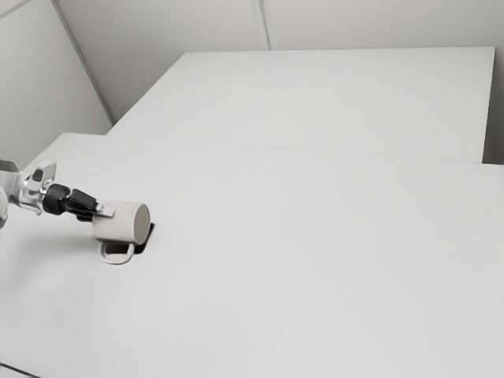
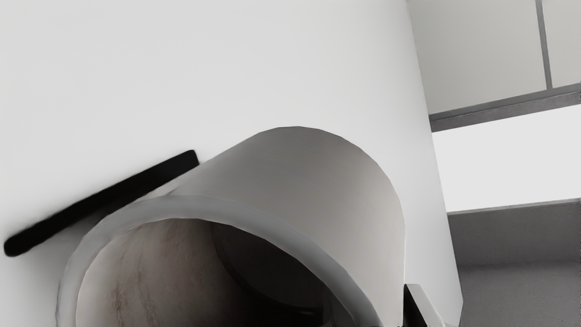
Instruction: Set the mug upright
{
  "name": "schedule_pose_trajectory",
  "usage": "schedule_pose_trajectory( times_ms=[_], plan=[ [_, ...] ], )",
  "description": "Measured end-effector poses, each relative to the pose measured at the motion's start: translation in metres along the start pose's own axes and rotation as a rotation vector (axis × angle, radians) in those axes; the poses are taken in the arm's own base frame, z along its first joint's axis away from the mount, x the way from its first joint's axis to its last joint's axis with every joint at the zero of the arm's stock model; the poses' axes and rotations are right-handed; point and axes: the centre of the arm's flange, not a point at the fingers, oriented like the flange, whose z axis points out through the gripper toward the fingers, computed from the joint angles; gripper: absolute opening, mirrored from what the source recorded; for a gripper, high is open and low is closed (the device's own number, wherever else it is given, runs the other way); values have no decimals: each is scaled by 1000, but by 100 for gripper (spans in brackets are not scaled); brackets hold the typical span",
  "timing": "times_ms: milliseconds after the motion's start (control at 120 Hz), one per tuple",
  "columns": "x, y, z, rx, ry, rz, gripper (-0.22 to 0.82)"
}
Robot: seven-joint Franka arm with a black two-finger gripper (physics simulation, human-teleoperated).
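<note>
1. Farthest toward the exterior view's left, the gripper (image 1: 103,210) reached in low over the table (image 1: 315,260), meeting the mug (image 1: 118,223) at its mouth end. Whether it was spread, pressed together or pinching the wall, I couldn't tell. That end was presumably chosen because the wall there offered an edge to take hold of.

2. Next came the mug itself, on its side rather than upright, near the table's left part in that view. Its mouth (image 2: 218,272) faced the hand, and its closed base (image 1: 142,224) pointed toward the exterior view's right. Whether its weight was on the table or partly carried, I couldn't make out.

3. The handle (image 1: 116,261) stuck out toward the exterior view's lower edge. Lying that way, it likely helped keep the mug from rolling, and it could catch during a turn.

4. Just beside the mug, partly behind it, was a flat black shape (image 1: 150,236); its purpose wasn't clear.

5. With the mug lying so, standing it up called for a turn that brought the base down and the mouth up, I judged.
</note>
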Motion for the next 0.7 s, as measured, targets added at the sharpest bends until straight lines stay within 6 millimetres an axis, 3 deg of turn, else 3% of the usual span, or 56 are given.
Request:
schedule_pose_trajectory(
  times_ms=[200,392,567,700],
  plan=[
    [3,7,2,-15,-6,2,-11],
    [8,25,0,-3,-23,23,-15],
    [17,66,4,50,-79,75,-17],
    [29,96,19,148,-159,126,-17]
  ],
)
